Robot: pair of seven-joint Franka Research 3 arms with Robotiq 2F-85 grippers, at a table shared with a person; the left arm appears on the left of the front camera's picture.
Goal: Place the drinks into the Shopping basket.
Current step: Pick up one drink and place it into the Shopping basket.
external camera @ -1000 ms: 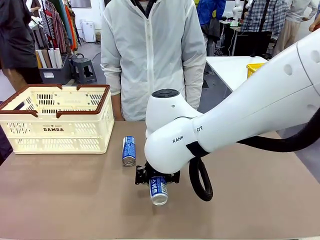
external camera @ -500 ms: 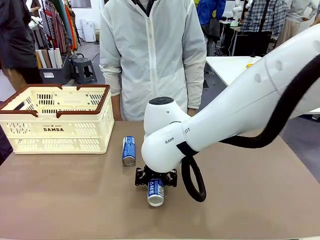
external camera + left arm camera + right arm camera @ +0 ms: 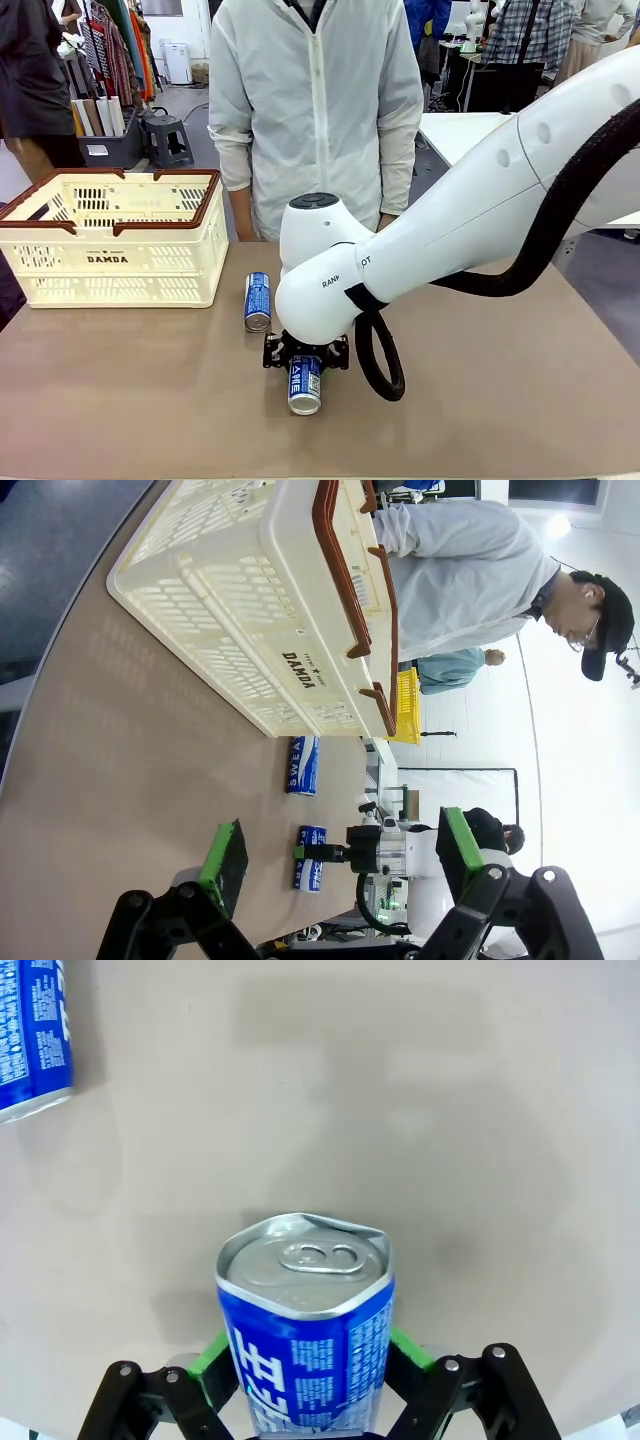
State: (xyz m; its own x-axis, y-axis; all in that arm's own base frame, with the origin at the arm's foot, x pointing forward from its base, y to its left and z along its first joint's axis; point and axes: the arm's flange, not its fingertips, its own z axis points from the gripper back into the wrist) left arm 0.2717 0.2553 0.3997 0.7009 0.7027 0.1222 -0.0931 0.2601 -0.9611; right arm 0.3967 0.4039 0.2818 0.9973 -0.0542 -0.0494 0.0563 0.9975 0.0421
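Note:
A blue-and-white drink can (image 3: 304, 385) lies low over the table's front middle, its dented silver top (image 3: 305, 1260) facing the camera. My right gripper (image 3: 305, 352) is shut on this can, with the green pads (image 3: 215, 1360) pressed against its sides. A second blue-and-white can (image 3: 258, 300) lies on the table just behind and to the left, apart from the gripper. The cream Shopping basket (image 3: 110, 260) with a brown rim stands at the back left. My left gripper (image 3: 340, 858) hovers open with nothing in it, looking across the table at the basket (image 3: 250, 610) and both cans.
A person in a white coat (image 3: 315, 110) stands at the far edge, hands down. A yellow mesh basket (image 3: 405, 705) sits on another table behind. Bare tabletop lies between the cans and the Shopping basket.
My right arm has shifted slightly left and lowered, bringing the held can down towards the table. The second can and the basket stayed put.

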